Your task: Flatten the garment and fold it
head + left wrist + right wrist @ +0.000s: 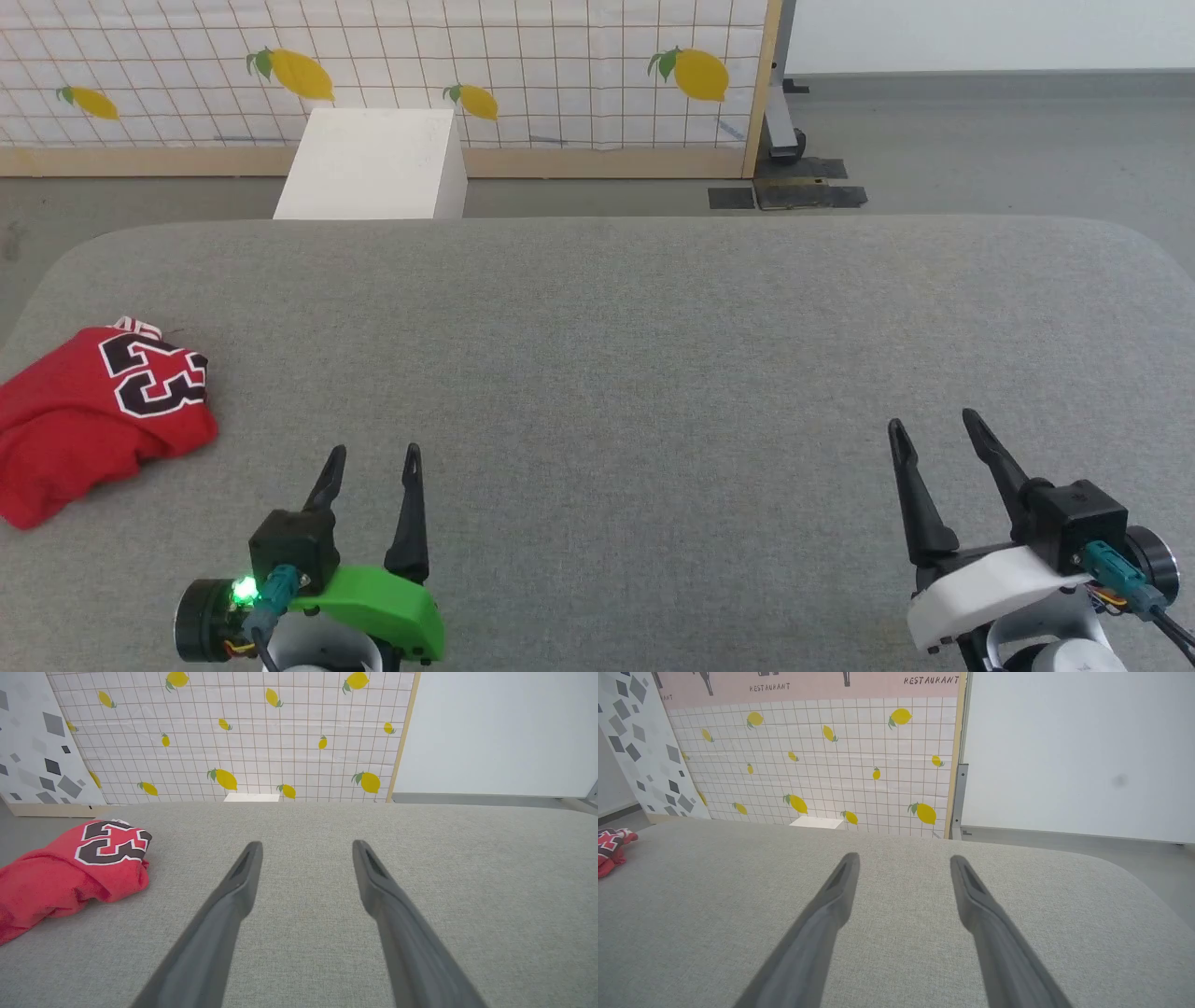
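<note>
jersey (84, 420): red, with black "23" edged white
tabletop (607, 373): flecked grey fabric
my left gripper (373, 455): black fingers, green shell
my right gripper (934, 422): black fingers, white shell
screen (560, 56): white grid, yellow lemons
box (373, 163): white

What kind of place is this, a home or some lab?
Likely a staged test room, not a home: a printed lemon-pattern backdrop panel stands on bare grey floor, and a grey fabric-covered table holds a crumpled red jersey.

The left hand (375, 450) has long tapering black fingers (408, 523), a bright green shell (378, 607) and a lit green lamp (245, 589). The right hand (934, 420) wears a white shell (980, 588); both carry teal cable plugs (1111, 567).
</note>
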Motion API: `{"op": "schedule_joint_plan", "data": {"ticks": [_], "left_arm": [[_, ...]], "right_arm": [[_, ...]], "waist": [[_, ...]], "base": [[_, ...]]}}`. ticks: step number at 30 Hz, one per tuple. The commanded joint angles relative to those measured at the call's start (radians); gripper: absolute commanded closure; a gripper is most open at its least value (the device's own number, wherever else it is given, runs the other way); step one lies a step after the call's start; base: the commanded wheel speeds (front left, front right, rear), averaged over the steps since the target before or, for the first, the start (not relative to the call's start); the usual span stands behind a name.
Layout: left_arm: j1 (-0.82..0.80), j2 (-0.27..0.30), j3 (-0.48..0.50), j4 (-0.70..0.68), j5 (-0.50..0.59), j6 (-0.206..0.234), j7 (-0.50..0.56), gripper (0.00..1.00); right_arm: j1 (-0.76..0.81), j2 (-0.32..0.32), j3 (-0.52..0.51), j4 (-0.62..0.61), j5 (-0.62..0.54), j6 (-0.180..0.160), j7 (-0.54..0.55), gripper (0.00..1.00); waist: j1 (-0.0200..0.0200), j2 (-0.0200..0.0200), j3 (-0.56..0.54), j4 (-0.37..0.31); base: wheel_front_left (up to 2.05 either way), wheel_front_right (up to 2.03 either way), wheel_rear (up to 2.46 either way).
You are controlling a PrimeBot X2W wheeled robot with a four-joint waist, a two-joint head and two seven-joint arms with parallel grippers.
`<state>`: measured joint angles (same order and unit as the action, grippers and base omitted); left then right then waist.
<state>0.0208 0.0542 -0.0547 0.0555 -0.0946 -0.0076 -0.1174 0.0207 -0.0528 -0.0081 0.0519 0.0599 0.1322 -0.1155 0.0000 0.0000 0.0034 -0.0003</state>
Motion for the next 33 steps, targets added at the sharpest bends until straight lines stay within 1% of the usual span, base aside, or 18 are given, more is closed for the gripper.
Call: {"op": "schedule_joint_plan", "data": {"ticks": [1, 33], "left_arm": [[0.004, -0.002, -0.004, 0.004, -0.008, 0.004, -0.01, 0.0], [0.004, -0.003, -0.038, 0.051, -0.047, 0.009, -0.081, 0.0]], "right_arm": [[0.007, 0.001, 0.001, 0.004, -0.003, -0.001, -0.012, 0.0], [0.01, 0.002, -0.013, 0.054, 0.005, -0.001, -0.082, 0.0]], "waist": [[0.0, 0.0, 0.0, 0.0], [0.0, 0.0, 0.006, 0.009]], "base": [[0.0, 0.0, 0.0], [0.0, 0.0, 0.0]]}}
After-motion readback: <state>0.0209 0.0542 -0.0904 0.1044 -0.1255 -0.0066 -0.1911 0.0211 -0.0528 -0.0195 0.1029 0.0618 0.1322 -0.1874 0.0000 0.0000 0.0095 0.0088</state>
